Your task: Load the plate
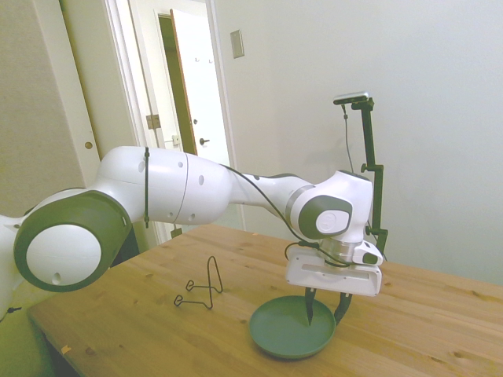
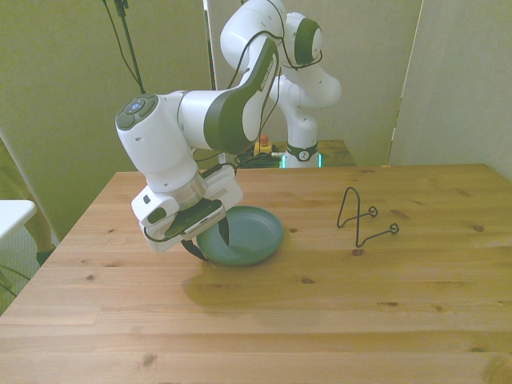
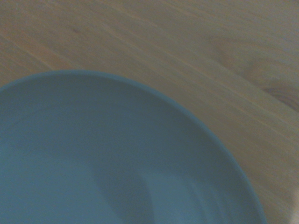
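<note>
The dark-green plate (image 1: 279, 330) (image 2: 254, 230) lies flat on the wooden table, toward the front view's left. My gripper (image 1: 327, 308) (image 2: 208, 242) points down over its edge, and the jaws stand apart. One finger (image 1: 310, 306) is inside the plate and the other is outside the rim, so the rim runs between them. The fingers look open, not pressed on the rim. Up close and blurred, the wrist view shows the plate (image 3: 93, 163) with bare wood beyond it.
A small thin black wire stand (image 1: 203, 289) (image 2: 362, 220) sits on the table (image 2: 320, 320), apart from the plate on the front view's right. Behind the table in the side view there is an open doorway.
</note>
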`<state>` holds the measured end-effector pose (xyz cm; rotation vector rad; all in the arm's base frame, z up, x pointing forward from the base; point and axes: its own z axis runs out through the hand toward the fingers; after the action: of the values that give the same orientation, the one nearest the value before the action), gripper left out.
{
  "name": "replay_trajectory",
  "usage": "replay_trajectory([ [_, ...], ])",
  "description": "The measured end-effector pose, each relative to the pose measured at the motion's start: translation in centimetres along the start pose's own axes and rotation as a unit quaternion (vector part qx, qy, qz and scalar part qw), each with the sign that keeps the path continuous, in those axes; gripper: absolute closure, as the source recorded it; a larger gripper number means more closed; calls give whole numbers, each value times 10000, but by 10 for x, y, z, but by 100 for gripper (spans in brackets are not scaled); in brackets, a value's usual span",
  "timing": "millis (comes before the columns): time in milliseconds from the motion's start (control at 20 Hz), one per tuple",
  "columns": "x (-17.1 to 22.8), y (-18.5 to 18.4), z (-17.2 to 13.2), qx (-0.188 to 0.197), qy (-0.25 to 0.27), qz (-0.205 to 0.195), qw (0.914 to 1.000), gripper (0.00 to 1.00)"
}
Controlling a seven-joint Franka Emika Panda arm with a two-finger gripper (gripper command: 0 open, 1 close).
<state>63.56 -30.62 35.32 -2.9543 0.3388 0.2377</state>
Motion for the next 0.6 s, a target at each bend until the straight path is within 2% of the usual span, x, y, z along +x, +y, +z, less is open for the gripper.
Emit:
replay_trajectory([
  [600,1,2,2,-1,-2,-31,10000,100],
])
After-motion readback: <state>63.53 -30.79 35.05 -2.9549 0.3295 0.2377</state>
